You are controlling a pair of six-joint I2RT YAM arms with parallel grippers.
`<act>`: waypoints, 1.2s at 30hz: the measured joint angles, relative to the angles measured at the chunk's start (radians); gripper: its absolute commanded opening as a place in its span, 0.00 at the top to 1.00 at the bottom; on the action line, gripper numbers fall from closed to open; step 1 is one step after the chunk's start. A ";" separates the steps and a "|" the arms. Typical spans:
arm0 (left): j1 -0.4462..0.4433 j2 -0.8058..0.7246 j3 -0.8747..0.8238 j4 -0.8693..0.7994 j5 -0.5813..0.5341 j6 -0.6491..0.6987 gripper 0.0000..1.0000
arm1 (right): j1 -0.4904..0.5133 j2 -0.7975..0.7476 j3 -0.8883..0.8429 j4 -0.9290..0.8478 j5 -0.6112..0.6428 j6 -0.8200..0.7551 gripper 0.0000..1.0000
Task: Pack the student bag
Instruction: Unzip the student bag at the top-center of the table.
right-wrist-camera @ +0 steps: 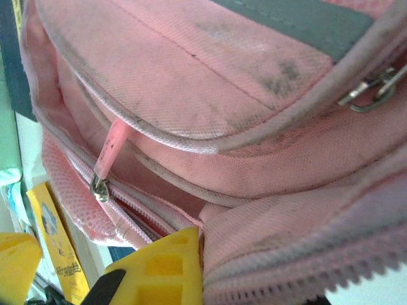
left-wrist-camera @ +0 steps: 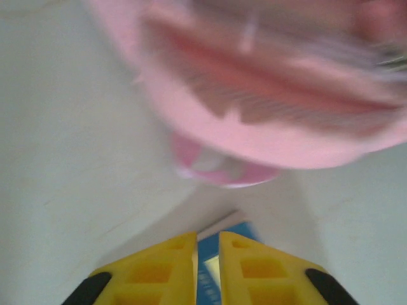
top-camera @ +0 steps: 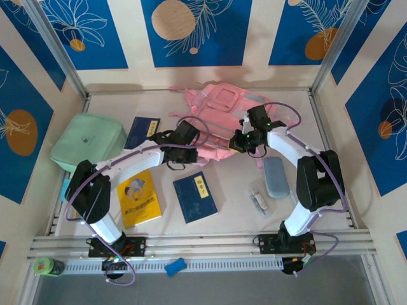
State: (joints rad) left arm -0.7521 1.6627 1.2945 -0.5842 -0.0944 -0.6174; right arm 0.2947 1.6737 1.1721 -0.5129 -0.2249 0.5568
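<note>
Large pink fabric backpack (top-camera: 219, 105) lies at the far centre of the desk (top-camera: 235, 203). Left gripper (left-wrist-camera: 206, 238) hovers near it, jaws barely parted, empty. Right gripper (top-camera: 240, 143) jaws are clenched at its zipped edge.

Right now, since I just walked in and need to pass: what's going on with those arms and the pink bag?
Both arms are working at the student bag, which lies at the back of the table. The right gripper is shut on its fabric beside an open zip pocket. The left gripper hovers by the bag, jaws a crack apart, holding nothing. A yellow book, a blue book and a grey pencil case lie on the table, not yet packed.
</note>
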 measured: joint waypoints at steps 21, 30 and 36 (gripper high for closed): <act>-0.040 0.406 0.553 -0.180 0.031 0.328 0.56 | 0.048 -0.076 -0.082 0.048 0.008 0.020 1.00; -0.039 0.499 0.680 -0.298 0.036 0.335 0.59 | 0.050 -0.076 -0.082 0.048 0.015 0.031 1.00; -0.037 0.559 0.731 -0.332 0.046 0.330 0.72 | 0.063 -0.075 -0.082 0.048 0.018 0.029 1.00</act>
State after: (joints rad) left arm -0.7895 2.2215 2.0254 -0.9161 -0.0483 -0.2874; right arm 0.3573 1.5990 1.0901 -0.4648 -0.2073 0.5861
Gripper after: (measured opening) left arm 0.316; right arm 0.057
